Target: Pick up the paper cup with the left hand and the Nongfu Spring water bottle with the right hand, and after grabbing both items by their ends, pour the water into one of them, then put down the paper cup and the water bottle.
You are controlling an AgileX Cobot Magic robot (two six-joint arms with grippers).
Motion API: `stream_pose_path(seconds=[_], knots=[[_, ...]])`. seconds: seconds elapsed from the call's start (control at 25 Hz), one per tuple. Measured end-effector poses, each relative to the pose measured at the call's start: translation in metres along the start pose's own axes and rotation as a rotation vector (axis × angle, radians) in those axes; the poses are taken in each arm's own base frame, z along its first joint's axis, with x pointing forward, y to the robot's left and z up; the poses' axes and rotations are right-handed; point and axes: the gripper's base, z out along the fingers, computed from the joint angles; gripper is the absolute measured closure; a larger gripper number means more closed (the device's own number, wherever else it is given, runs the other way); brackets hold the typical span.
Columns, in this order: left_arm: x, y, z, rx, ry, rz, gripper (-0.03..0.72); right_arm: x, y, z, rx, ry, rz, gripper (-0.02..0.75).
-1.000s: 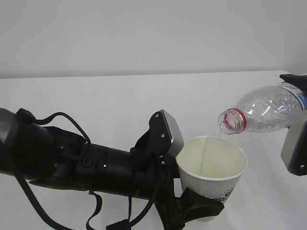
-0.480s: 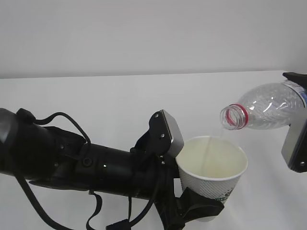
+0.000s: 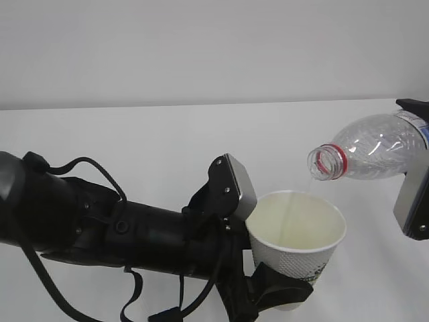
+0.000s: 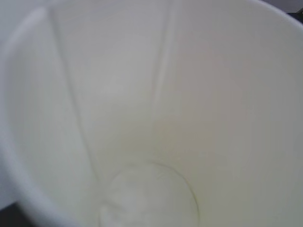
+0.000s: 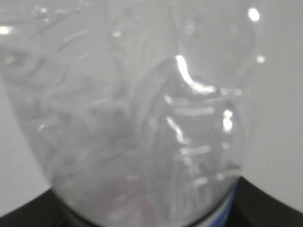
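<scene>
Pouring is the step I have in hand: the water bottle (image 3: 375, 147) lies tipped nearly flat, up and to the right of the paper cup (image 3: 297, 249), with its red-ringed mouth just above the cup's right rim, and a thin stream runs from the mouth down into the cup. Both are held clear of the white table (image 3: 134, 141). My left tool (image 3: 271, 295) is clamped on the cup low down near its base, the dark pads set about as wide as the cup's foot, and the cup stands upright with its opening facing the bottle. In the left wrist view I look straight into the cup, cream walls and the round bottom, and I cannot tell how much water has gathered there. My right tool (image 3: 415, 181) sits to the right of the cup at the frame's edge, and it grips the bottle by its far end; the tips themselves are cut off in the outside view, but the right wrist view is filled with the clear ribbed body seated in the dark tool, so I read it as closed around the bottle. The bottle looks almost drained, so I judge the pour is near its end. Next I should level the bottle upright away from the cup, then lower each to the table and release.
</scene>
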Motion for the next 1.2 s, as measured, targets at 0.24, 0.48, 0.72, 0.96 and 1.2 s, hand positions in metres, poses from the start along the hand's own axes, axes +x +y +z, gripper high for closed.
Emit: stream_pose_path(seconds=[0.24,0.48,0.72,0.96,1.2], knots=[[0.0000,0.0000,0.0000,0.000,0.000,0.000,0.160,0.0001,0.0000,0.0000,0.000,0.001,-0.001,0.311],[0.0000,0.0000,0.0000,0.000,0.000,0.000,0.160,0.0001,0.0000,0.0000,0.000,0.001,-0.009,0.311],[0.0000,0.0000,0.0000,0.000,0.000,0.000,0.160,0.0003,-0.0001,0.0000,0.001,0.003,-0.018,0.311],[0.0000,0.0000,0.0000,0.000,0.000,0.000,0.160,0.0004,-0.0003,0.0000,0.003,0.004,-0.024,0.311],[0.0000,0.0000,0.0000,0.000,0.000,0.000,0.160,0.0005,-0.0003,0.0000,0.003,0.005,-0.039,0.311]])
